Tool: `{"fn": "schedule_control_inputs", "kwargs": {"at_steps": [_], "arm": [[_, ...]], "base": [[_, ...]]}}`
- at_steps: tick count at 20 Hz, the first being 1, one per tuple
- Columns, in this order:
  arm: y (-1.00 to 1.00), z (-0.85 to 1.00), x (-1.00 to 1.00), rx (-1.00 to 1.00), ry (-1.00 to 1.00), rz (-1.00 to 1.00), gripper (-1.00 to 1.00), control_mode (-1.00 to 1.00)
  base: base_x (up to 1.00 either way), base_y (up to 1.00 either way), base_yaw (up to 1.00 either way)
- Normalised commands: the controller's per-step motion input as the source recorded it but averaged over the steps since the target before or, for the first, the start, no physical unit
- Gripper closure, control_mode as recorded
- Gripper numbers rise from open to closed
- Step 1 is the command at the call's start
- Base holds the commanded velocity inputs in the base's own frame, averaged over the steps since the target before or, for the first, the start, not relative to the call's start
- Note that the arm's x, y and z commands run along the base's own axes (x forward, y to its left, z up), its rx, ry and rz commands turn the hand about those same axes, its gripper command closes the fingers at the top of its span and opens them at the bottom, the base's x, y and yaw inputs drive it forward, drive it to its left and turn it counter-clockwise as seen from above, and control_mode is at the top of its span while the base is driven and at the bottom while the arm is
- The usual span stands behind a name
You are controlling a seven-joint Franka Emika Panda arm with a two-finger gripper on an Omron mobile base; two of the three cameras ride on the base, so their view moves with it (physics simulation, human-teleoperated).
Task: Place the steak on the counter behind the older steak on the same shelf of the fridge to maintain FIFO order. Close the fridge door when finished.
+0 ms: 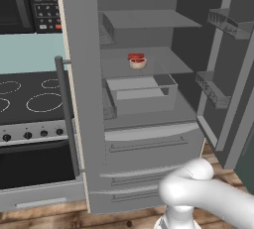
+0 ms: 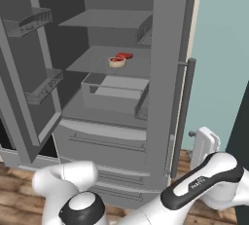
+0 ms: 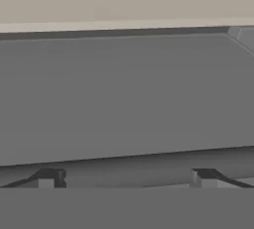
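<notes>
The fridge [image 1: 149, 139] stands with both doors open; the older steak [image 1: 137, 63] sits in its tan bowl on the middle shelf [image 1: 173, 64]; a red piece, apparently the steak [image 2: 124, 55], lies just behind it; the claw [image 3: 126, 177] gapes wide, holding nothing, facing a grey panel.

The fridge [image 1: 149, 139] is cut off at the top edge of both base views, and its open right door [image 1: 233, 74] runs out of frame to the right. Behind the older steak [image 1: 137, 62], a red piece is partly hidden, perhaps another steak; too small to tell
</notes>
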Motion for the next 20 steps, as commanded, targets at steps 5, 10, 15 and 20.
{"fn": "schedule_control_inputs", "kwargs": {"at_steps": [5,10,15,20], "arm": [[-0.03,-0.36,0.50,0.01,0.00,0.06,-1.00,-1.00],[0.00,-0.27,0.54,0.01,0.00,0.07,-1.00,-1.00],[0.24,-0.14,0.47,0.00,0.00,0.11,-1.00,-1.00],[0.67,-0.11,0.33,0.00,0.00,0.15,-1.00,-1.00]], "base": [[0.00,0.00,0.00],[0.00,0.00,0.00],[0.00,0.00,0.00],[0.00,0.00,0.00]]}}
